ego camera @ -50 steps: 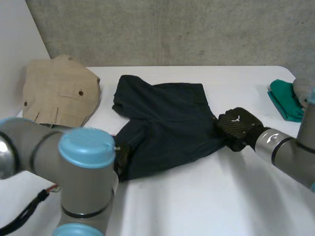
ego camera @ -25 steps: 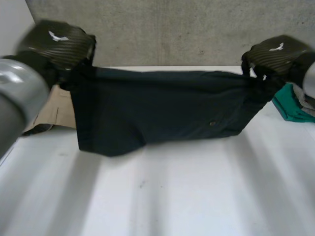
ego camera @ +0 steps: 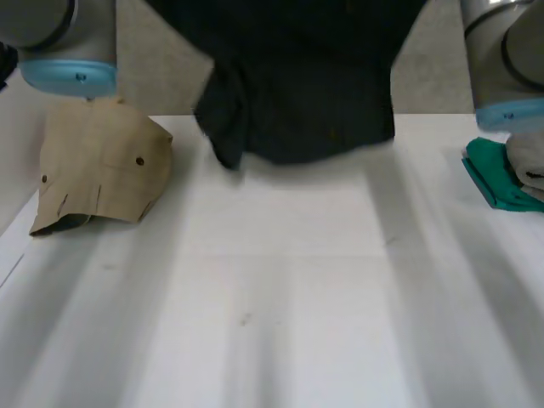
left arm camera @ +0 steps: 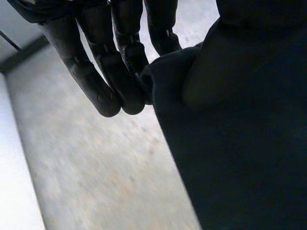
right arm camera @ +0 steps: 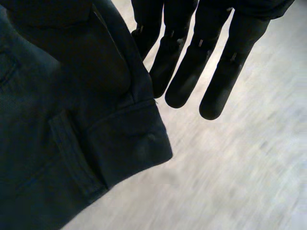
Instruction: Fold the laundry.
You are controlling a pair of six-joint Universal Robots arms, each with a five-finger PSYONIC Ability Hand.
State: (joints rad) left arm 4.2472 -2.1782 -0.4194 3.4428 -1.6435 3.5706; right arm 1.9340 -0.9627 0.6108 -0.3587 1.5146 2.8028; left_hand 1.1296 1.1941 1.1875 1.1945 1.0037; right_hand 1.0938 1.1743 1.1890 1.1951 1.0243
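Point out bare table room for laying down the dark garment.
The white table is bare across its middle and near side, between the folded tan shirt at the left and the folded teal cloth at the right edge, below the hanging dark navy garment. Only those two sides are crowded.

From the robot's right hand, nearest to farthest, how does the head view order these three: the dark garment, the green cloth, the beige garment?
1. The dark garment: pinched in the right hand, hanging above the table.
2. The green cloth: on the table's right side, below the right arm.
3. The beige garment: on the table's far left side.
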